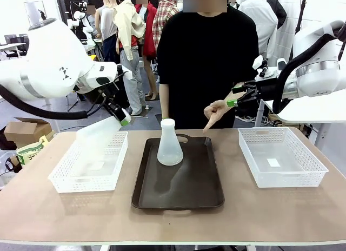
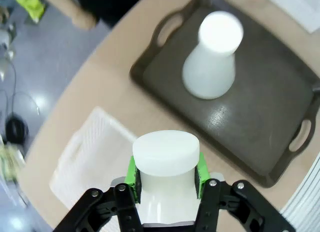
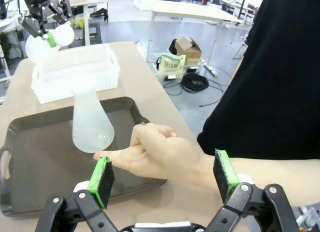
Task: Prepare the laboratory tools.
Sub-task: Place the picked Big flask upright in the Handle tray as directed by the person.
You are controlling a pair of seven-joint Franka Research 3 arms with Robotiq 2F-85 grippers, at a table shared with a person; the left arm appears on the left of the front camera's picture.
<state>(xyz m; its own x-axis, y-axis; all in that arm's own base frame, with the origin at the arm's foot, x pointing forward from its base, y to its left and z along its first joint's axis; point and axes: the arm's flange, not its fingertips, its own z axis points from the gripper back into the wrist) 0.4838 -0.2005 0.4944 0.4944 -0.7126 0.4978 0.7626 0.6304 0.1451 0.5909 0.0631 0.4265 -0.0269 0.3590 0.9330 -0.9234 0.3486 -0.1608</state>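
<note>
One translucent white flask stands upright on the dark brown tray; it also shows as flask and flask. My left gripper is shut on the neck of a second flask, which hangs tilted above the left white basket. In the left wrist view the green pads clamp that flask just under its rim. My right gripper hovers open at the far right, behind the tray. Past its pads, a person's hand points down at the tray.
A second white mesh basket sits at the right of the table. The person in black stands at the far edge, hand lowered over the tray's far right corner. The tray's front half is bare.
</note>
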